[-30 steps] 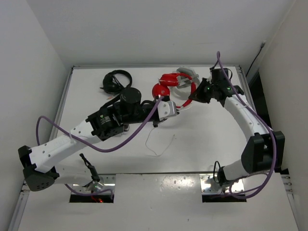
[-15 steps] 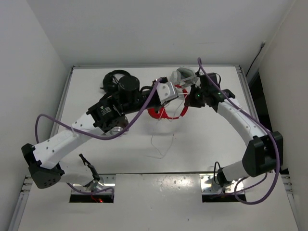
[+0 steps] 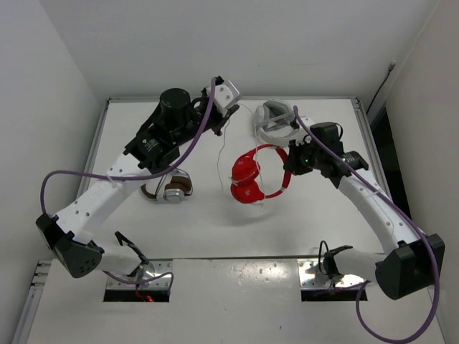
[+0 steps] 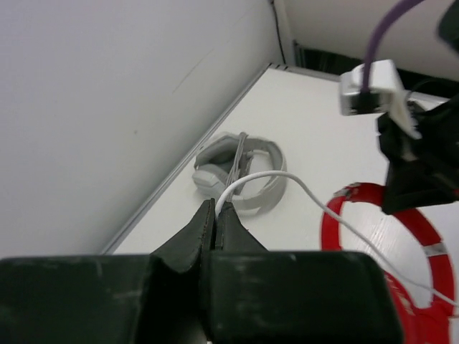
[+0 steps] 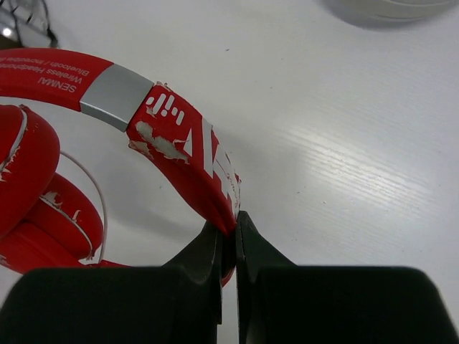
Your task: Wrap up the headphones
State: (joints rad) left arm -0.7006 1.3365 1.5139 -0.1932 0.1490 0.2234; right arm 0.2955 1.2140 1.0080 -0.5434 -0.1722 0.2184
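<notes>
Tension in the cable [image 4: 287, 179] is what you must control in this step. The red headphones [image 3: 247, 175] are over the middle of the counter [image 3: 323, 208]. Your right gripper [image 5: 231, 222] has its jaws pressed together on the red headband [image 5: 179, 136], near the side away from the earcups [image 3: 244, 170]. The headband is held well up in the air there, but I cannot tell if the earcups touch the counter. Your left gripper [image 4: 215, 209] is far back, near the rear wall, and it pinches the thin white cable between closed tips. From there the cable hangs down in a loose curve toward the headphones. To wrap well, I think you should hold the headphones steady with the right gripper and lead the cable around the headband or the earcups with the left one, in wide and slow circles. Pull only enough that the cable lies flat. If you pull too much, the headband may slip out of the narrow pinch, or the thin cable may slide through the tips. Take care also for the grey-white headset [image 3: 274, 118], which lies just behind the red one, and for the brown-and-silver headphones [image 3: 171, 190] under your left arm, because the loose cable can catch on them.
</notes>
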